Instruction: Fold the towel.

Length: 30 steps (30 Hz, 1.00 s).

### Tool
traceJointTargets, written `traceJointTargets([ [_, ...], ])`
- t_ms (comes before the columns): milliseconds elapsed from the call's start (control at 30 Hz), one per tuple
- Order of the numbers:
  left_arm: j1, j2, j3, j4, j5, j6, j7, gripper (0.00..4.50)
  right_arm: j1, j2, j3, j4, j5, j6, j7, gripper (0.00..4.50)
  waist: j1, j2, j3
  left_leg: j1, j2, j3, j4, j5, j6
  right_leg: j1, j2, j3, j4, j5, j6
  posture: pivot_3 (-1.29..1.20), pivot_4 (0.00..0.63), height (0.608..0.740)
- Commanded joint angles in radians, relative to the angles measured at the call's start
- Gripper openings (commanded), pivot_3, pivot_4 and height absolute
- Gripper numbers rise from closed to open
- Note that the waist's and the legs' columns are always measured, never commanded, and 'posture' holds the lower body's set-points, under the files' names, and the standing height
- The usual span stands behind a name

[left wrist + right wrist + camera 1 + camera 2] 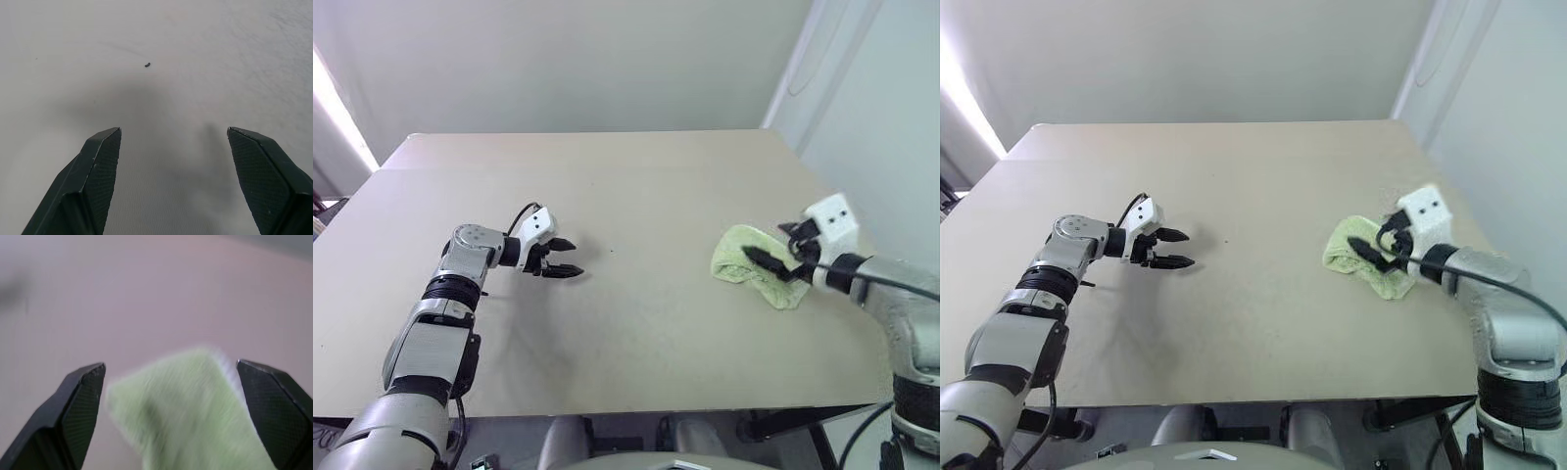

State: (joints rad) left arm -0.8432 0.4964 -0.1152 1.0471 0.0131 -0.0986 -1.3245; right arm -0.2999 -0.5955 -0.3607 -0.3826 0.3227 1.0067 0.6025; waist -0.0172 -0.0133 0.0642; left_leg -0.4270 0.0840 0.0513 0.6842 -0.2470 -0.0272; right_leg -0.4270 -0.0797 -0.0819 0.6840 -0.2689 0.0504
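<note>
Near the table's [636, 186] right edge you see the towel [744, 257] lying bunched in a compact heap, so judge the fold not yet made. Your right gripper [781, 257] hangs over it, fingers apart, holding nothing. Toward the left edge, your left gripper [570, 257] hovers spread and empty. Nothing obstructs; one dark speck [147, 64] marks the surface.

The towel [751, 263] lies on the table [636, 323] at its right, under the right tool [773, 262].

1 towel [751, 262], 1 table [636, 196] (2 tools)
</note>
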Motion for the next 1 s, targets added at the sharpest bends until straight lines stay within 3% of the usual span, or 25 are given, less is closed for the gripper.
traceJointTargets([
  [33, -0.031, -0.003, -0.005, -0.006, 0.011, -0.025, 0.009, 3.66, -0.073, 0.074, -0.046, 0.099, -0.015, 0.023, -0.154, 4.46, 0.002, 0.0, 0.0, 0.0, 0.0, 0.0, 0.0, 0.0, 0.0, 0.0, 0.0, 0.0, 0.0, 0.0, 0.0, 0.0, 0.0, 0.683],
  [133, -0.024, -0.001, -0.024, -0.001, 0.033, -0.055, 0.022, 3.66, -0.092, 0.126, -0.018, 0.165, -0.043, 0.01, -0.243, 4.46, 0.003, 0.0, 0.0, -0.001, 0.0, 0.001, 0.0, 0.0, 0.0, 0.0, 0.0, 0.0, 0.0, 0.002, -0.004, 0.0, 0.0, 0.683],
  [367, -0.038, -0.007, -0.008, 0.008, 0.017, -0.052, 0.021, 3.66, 0.025, 0.229, 0.135, 0.19, -0.08, -0.059, -0.306, 4.46, 0.0, 0.001, 0.0, -0.002, 0.0, 0.0, -0.002, 0.0, 0.0, -0.002, 0.0, 0.0, 0.0, 0.003, 0.001, 0.0, 0.0, 0.683],
  [600, -0.035, -0.007, -0.003, 0.001, 0.011, -0.054, 0.021, 3.66, 0.061, 0.222, 0.228, 0.327, -0.158, -0.182, -0.335, 4.46, 0.0, 0.001, 0.0, 0.0, 0.0, 0.0, 0.0, 0.0, 0.0, 0.001, -0.001, 0.0, 0.0, 0.0, 0.001, 0.0, 0.0, 0.683],
  [1000, -0.05, 0.03, 0.074, -0.136, -0.138, 0.187, -0.152, 3.66, 0.101, 0.138, 0.005, 0.046, 0.129, -0.1, -0.165, 4.46, -0.001, 0.001, 0.0, -0.001, 0.0, 0.0, -0.001, 0.0, 0.0, 0.0, 0.0, 0.0, 0.0, 0.002, -0.001, 0.0, 0.0, 0.683],
])
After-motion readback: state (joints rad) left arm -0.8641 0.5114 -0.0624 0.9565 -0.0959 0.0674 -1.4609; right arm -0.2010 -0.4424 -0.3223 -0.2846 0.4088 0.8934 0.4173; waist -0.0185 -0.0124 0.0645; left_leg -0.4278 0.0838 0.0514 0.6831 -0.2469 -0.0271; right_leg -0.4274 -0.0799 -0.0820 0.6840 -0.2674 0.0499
